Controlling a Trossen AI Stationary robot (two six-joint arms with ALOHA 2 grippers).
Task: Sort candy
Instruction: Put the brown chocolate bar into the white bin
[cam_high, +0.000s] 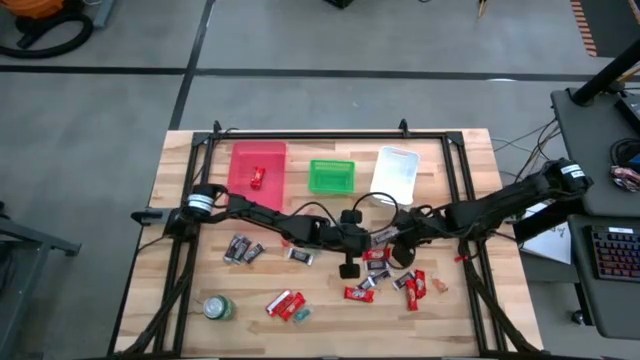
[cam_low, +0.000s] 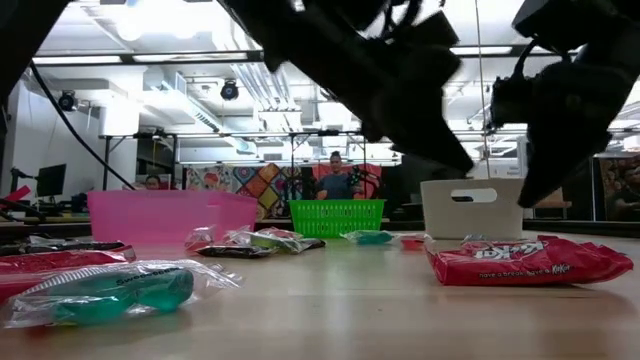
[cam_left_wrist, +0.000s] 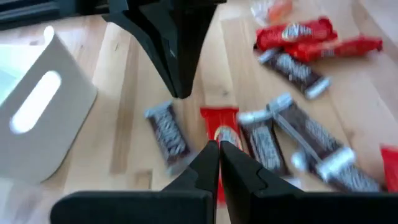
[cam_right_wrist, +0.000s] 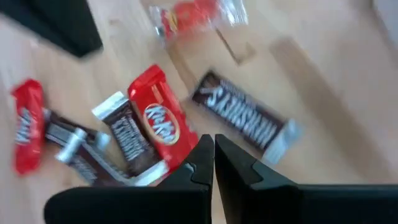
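Wrapped candy lies in a pile (cam_high: 385, 272) on the wooden table, red wrappers and dark brown-and-silver ones. More candy lies at the left (cam_high: 242, 250) and near the front (cam_high: 285, 303). My left gripper (cam_high: 368, 243) is shut and empty over a red candy (cam_left_wrist: 219, 124) at the pile's far edge. My right gripper (cam_high: 398, 250) is shut and empty beside a red candy (cam_right_wrist: 160, 121) and a dark bar (cam_right_wrist: 242, 118). The two grippers face each other closely. One red candy (cam_high: 257, 178) lies in the pink bin (cam_high: 240, 165).
A green bin (cam_high: 332, 175) and a white bin (cam_high: 396, 172) stand beside the pink bin along the far side. A round green can (cam_high: 218, 307) stands near the front left. A black frame (cam_high: 300, 136) borders the table. People sit in the room behind (cam_low: 335, 180).
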